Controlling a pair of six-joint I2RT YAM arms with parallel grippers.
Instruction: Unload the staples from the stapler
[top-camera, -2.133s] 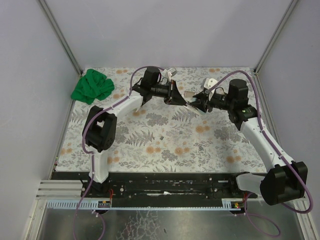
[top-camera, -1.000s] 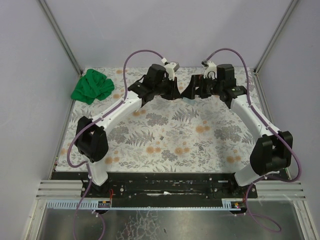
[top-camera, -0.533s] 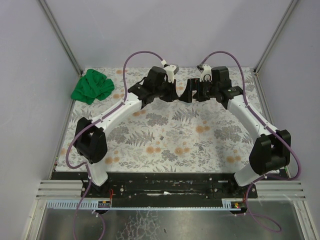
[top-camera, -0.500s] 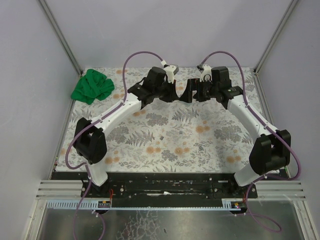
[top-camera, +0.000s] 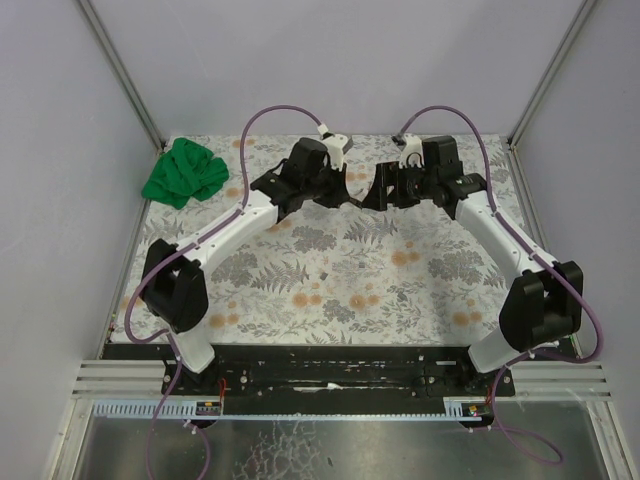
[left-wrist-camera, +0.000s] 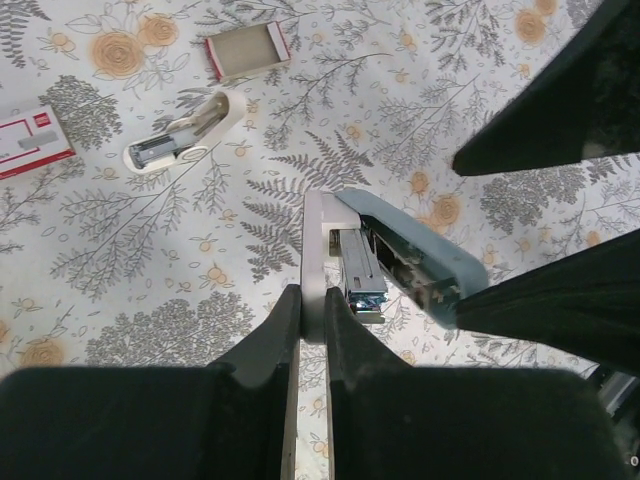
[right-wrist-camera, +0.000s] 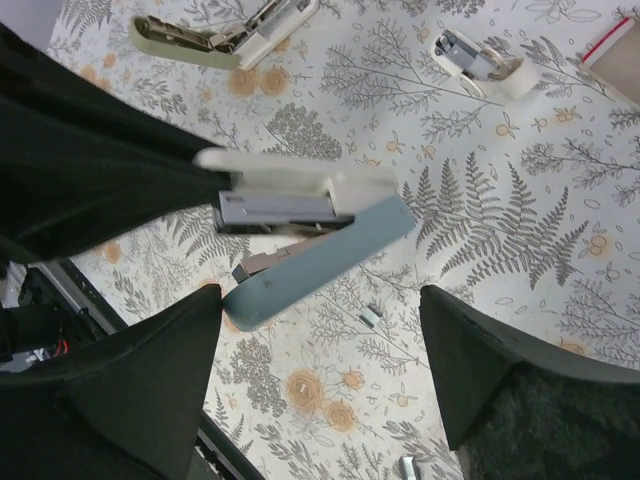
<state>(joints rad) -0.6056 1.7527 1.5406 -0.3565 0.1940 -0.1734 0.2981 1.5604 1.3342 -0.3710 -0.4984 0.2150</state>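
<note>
Above the bench (top-camera: 350, 290), an opened stapler (left-wrist-camera: 400, 255)
Left hand (left-wrist-camera: 312, 298) pinches its pale base (left-wrist-camera: 313, 235), closed tight; right hand (right-wrist-camera: 320, 300) spread wide, flanking the blue-grey lid (right-wrist-camera: 320, 262).

A blue-grey hinged metal stapler (left-wrist-camera: 400, 255) hangs over the far middle of the flowered table (top-camera: 380, 290), between the left gripper (left-wrist-camera: 312, 298) and the right gripper (right-wrist-camera: 320, 300). A crumpled green cloth (top-camera: 184, 172) lies in the far left corner. A tiny silvery-grey metal staple strip (top-camera: 323, 273) lies nearer the arms' bases.
</note>
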